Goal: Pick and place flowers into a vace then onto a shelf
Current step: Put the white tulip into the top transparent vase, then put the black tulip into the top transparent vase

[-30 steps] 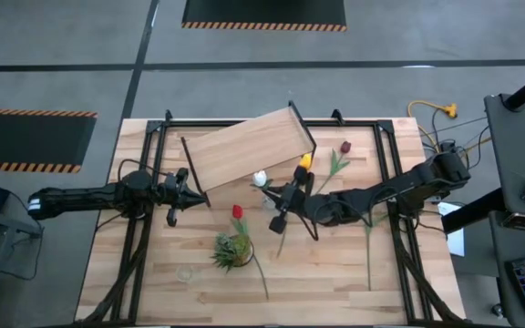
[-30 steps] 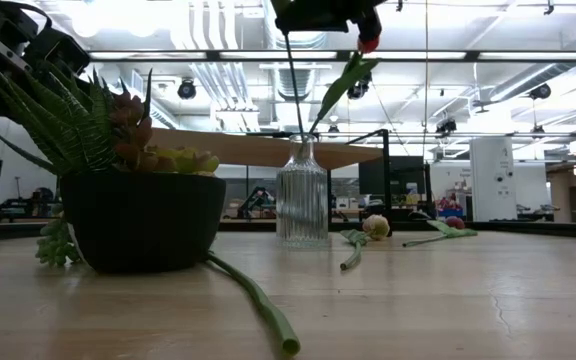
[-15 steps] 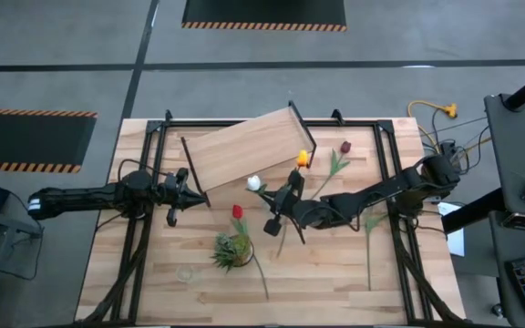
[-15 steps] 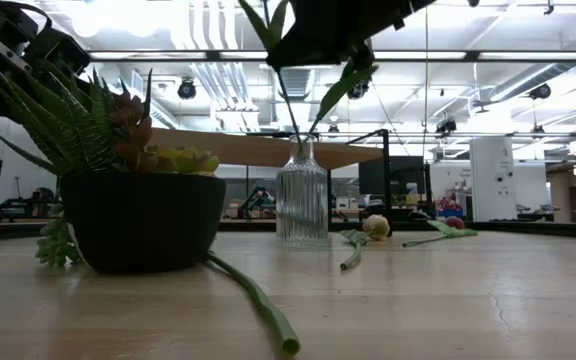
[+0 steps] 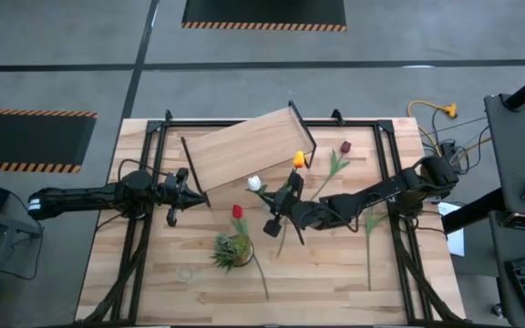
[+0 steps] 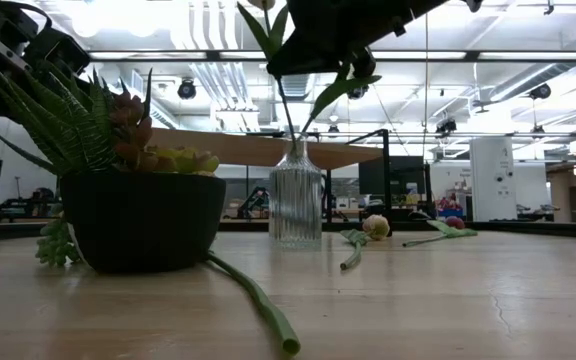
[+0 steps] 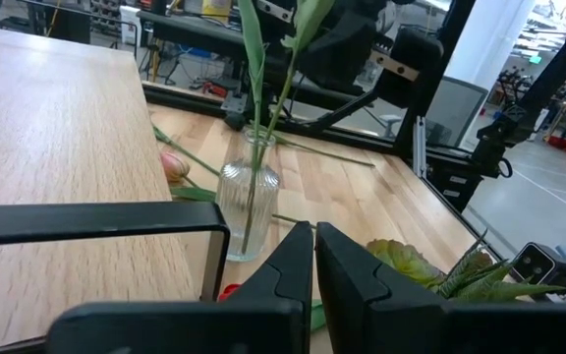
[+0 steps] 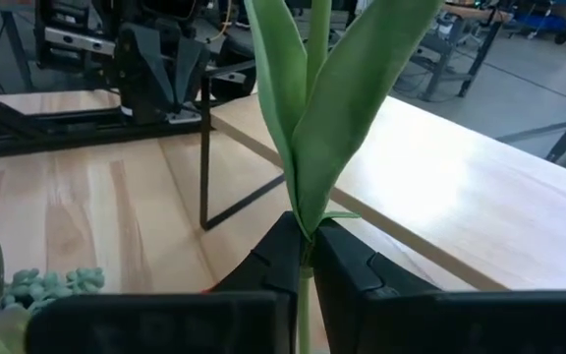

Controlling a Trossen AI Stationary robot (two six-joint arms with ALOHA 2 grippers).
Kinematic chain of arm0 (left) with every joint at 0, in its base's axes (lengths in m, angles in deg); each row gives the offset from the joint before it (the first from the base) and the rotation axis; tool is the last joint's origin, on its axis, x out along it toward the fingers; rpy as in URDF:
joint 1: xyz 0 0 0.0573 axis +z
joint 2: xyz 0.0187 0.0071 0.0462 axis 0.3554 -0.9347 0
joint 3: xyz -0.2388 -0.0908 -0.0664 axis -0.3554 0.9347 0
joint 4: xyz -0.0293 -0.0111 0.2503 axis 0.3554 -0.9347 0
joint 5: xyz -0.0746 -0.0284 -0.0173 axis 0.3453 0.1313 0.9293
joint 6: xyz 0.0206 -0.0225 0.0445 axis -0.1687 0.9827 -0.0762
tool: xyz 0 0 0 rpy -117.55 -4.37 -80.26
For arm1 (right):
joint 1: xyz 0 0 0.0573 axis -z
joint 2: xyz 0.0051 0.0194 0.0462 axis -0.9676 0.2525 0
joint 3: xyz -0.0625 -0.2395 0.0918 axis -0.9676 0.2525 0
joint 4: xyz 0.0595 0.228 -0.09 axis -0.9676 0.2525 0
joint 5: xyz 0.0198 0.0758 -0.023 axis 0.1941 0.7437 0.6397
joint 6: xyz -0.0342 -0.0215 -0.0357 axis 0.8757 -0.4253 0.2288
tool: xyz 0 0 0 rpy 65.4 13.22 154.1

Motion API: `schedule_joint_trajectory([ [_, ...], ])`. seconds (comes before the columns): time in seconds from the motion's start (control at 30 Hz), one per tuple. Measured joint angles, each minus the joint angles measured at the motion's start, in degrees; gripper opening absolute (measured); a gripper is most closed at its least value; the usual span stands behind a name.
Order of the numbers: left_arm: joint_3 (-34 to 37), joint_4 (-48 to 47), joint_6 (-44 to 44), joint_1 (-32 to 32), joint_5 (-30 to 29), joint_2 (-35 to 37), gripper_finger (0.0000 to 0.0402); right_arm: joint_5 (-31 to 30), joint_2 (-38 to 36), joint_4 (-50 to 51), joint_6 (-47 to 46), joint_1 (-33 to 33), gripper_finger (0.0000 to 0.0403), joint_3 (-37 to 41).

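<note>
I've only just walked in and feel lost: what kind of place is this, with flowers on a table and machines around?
Probably a robotics lab or workshop in an industrial hall. Two dark robot arms work over a wooden table, hazard-striped floor mats lie beside it, and bare ceiling ducts with equipment racks fill the room behind.

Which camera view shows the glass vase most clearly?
The left wrist view: the whole ribbed glass vase stands unobstructed on the table with a stem inside. The low view shows it too, farther off. In the high view the right arm mostly hides it; the right wrist view misses it.

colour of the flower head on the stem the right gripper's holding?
White flower head, on the stem in the right gripper; clearest in the high view.
</note>
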Motion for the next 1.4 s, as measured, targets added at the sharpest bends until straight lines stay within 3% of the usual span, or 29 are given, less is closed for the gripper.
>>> schedule_joint_trajectory([
  [0.4,0.00,0.01,0.00,-0.01,0.02,0.00,0.0001,0.22,-0.59,5.75,-1.03,-1.03,0.0165,-2.01],
  [0.6,0.00,0.01,0.00,-0.02,0.00,0.00,0.0001,0.28,-2.58,22.92,-6.16,-4.08,0.0206,-8.53],
  [0.87,0.00,0.00,0.00,0.00,0.02,0.00,0.0001,0.62,-2.75,58.93,-31.53,-6.74,0.0215,-21.04],
  [1.07,0.00,0.02,0.00,-0.02,0.01,0.00,0.0001,8.74,-2.82,82.62,-52.29,-8.32,0.0209,-27.11],
  [1.2,0.00,0.00,0.00,-0.02,0.00,0.00,0.0001,16.57,-2.84,91.80,-64.70,-9.94,0.0202,-28.11],
  [1.4,0.00,0.00,0.00,0.00,0.01,0.00,0.0001,25.40,-2.82,96.77,-73.92,-13.37,0.0187,-26.31],
])
